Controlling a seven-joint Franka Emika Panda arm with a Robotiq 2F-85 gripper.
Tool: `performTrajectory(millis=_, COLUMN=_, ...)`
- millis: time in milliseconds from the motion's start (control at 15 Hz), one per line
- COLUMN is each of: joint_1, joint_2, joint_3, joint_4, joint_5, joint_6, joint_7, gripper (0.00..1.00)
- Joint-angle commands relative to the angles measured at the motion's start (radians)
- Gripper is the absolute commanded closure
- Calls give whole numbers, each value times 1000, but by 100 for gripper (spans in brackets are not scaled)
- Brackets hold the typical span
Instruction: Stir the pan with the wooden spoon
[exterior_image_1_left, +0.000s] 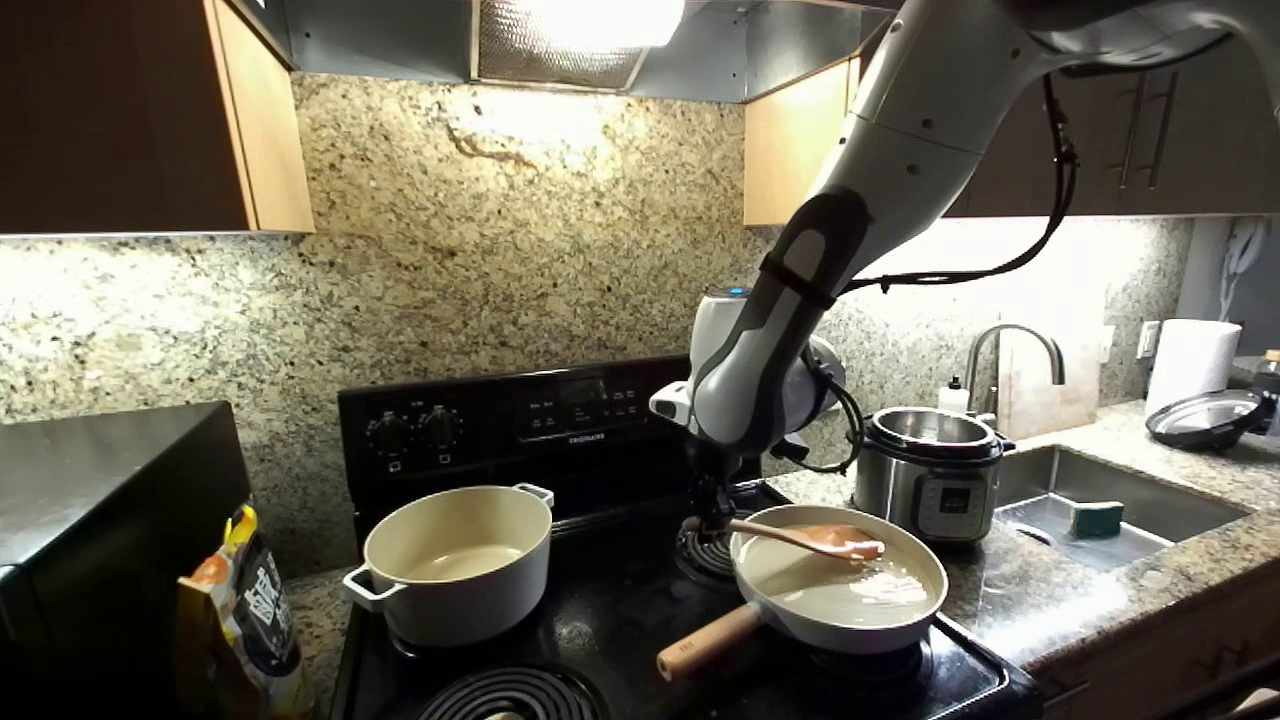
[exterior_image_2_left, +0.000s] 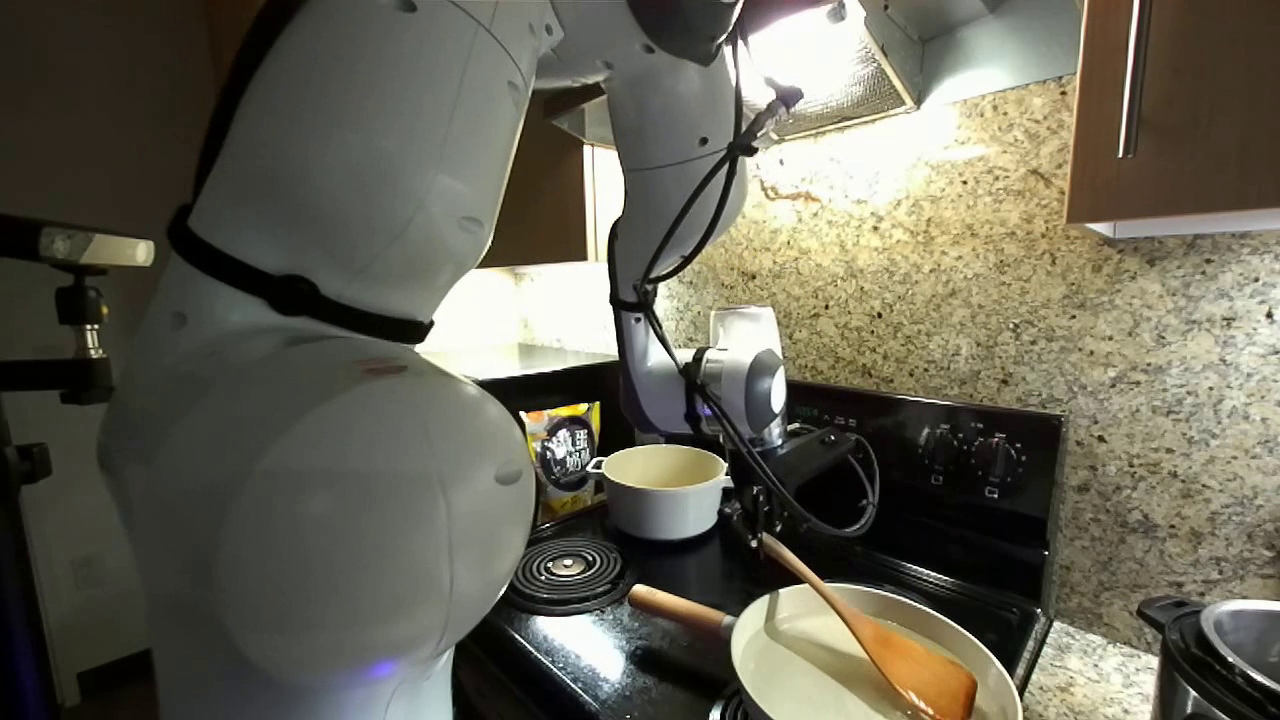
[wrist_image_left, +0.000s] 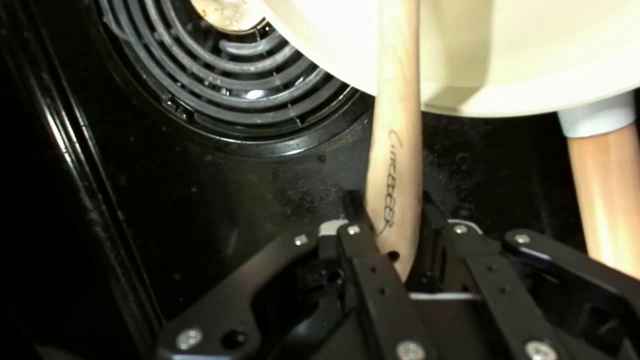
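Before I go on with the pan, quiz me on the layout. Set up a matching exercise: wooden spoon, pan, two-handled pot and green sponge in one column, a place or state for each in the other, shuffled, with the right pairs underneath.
Column one
1. wooden spoon
2. pan
3. two-handled pot
4. green sponge

Column two
A. on the stove, at the end away from the sink
B. held in the pincer
C. inside the sink
D. on the stove, with one long wooden handle sticking out

Right pairs: 1-B, 2-D, 3-A, 4-C
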Motion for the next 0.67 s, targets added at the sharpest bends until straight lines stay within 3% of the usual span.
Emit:
performTrajectory(millis=0, joint_1=-10, joint_2=-56, joint_3=30, joint_4=-41, joint_5=-49, joint_6=47, joint_7=-27, gripper=88)
performTrajectory(millis=200, joint_1=-25, joint_2=-39, joint_3=82, joint_4=-17, joint_5=-58, joint_6=51, joint_7=-85, gripper=88)
performTrajectory(millis=333, joint_1=-88, joint_2=-3, joint_3=171, joint_4=-3, joint_5=11, joint_6=81, joint_7=-180, gripper=88)
performTrajectory(millis=467, joint_1=-190, joint_2=39, joint_3=288, joint_4=4, joint_5=106, joint_6=119, joint_7=-279, gripper=88)
performTrajectory(millis=600, joint_1=-334, joint_2=97, joint_3=445, joint_4=10, joint_5=196, joint_6=149, joint_7=-396, gripper=88)
